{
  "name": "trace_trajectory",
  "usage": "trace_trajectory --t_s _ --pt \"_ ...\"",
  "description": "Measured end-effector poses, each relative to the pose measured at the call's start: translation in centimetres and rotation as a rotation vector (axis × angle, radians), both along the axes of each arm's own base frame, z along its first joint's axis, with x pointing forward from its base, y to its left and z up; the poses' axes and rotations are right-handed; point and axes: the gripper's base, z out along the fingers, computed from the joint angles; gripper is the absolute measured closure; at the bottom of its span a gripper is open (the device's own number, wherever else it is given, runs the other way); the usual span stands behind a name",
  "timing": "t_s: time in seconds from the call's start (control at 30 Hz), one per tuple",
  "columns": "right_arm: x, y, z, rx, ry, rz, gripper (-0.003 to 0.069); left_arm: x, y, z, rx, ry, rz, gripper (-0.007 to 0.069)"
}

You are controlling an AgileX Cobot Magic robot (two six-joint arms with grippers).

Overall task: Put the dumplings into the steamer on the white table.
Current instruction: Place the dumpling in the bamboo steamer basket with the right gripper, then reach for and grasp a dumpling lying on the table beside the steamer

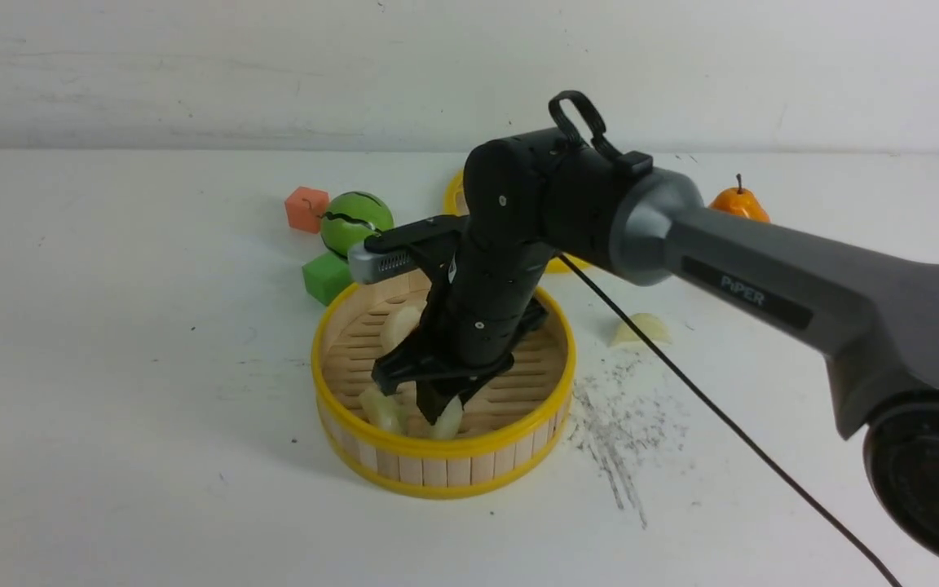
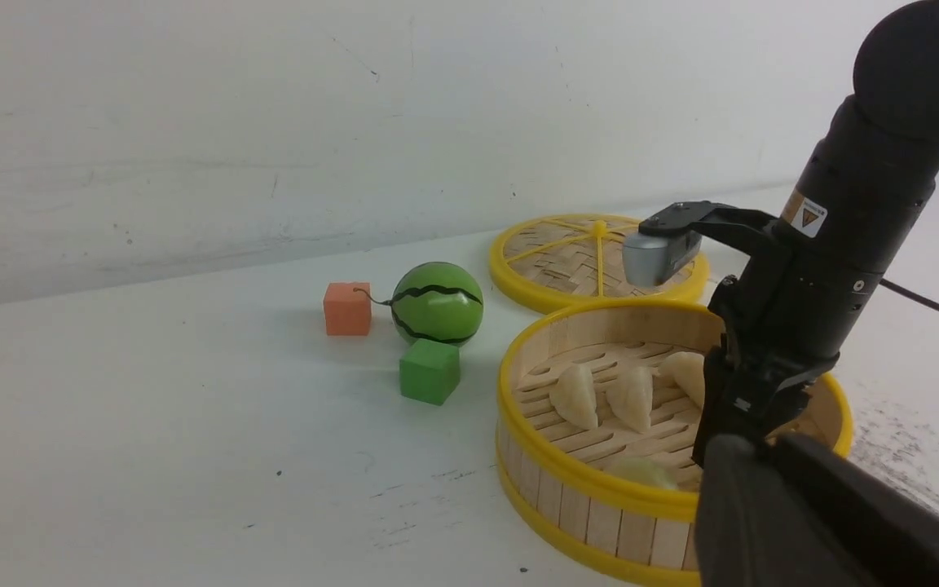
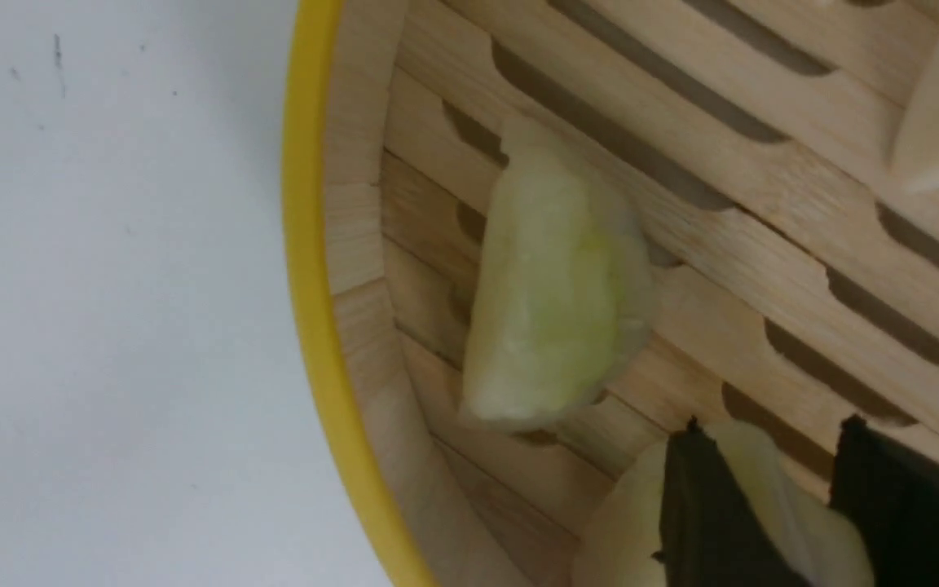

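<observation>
Near-left edge of the white table (image 1: pixel 152 408): left gripper (image 2: pixel 755 473) shows only as a dark, blurred mass, its fingers pressed together with nothing between them. Steamer (image 1: pixel 437 447) stands toward the near-middle of the table, upright, lid off. Right gripper (image 1: pixel 439 408) points straight down inside it at the near wall, pinching a held dumpling (image 3: pixel 763 489) between its two black fingers (image 3: pixel 698 514); whether that dumpling touches the slats cannot be told. Just beside it, against the near-left wall, a loose dumpling (image 3: pixel 551 302) lies on the slatted floor. Farther in, a row of three dumplings (image 2: pixel 632 398) rests on the slats. Grey scuff marks (image 1: pixel 616 432) on the table just right of the steamer, crossed by a black cable (image 1: pixel 722 424). Beyond the marks, one stray dumpling (image 1: pixel 641 328) lies on the bare table, apart from the steamer. Behind the steamer's left side: green cube (image 1: pixel 325 277), then toy watermelon (image 1: pixel 355 220), then orange cube (image 1: pixel 306 209). Woven lid (image 2: pixel 567 261) lies flat behind the steamer. Orange pear (image 1: pixel 737 204) stands near the far-right edge.
</observation>
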Motion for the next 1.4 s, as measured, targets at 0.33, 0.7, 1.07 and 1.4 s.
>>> trace_trajectory --t_s 0.33,0.7,1.07,1.4 --pt "0.2 0.2 0.0 0.019 -0.020 -0.009 0.0253 0.0 0.0 0.0 0.000 0.000 0.000 0.0589" --pt "-0.2 -0.3 4.5 0.098 -0.123 -0.035 0.0240 0.0 0.0 0.0 0.002 0.005 0.002 0.0585" --pt "1.4 -9.2 11.6 -0.079 -0.334 -0.028 0.0240 0.0 0.0 -0.1 0.003 0.007 0.003 0.0575" --pt "7.6 -17.6 3.2 -0.089 -0.115 -0.039 0.0240 0.0 0.0 -0.1 0.003 0.007 0.003 0.0568"
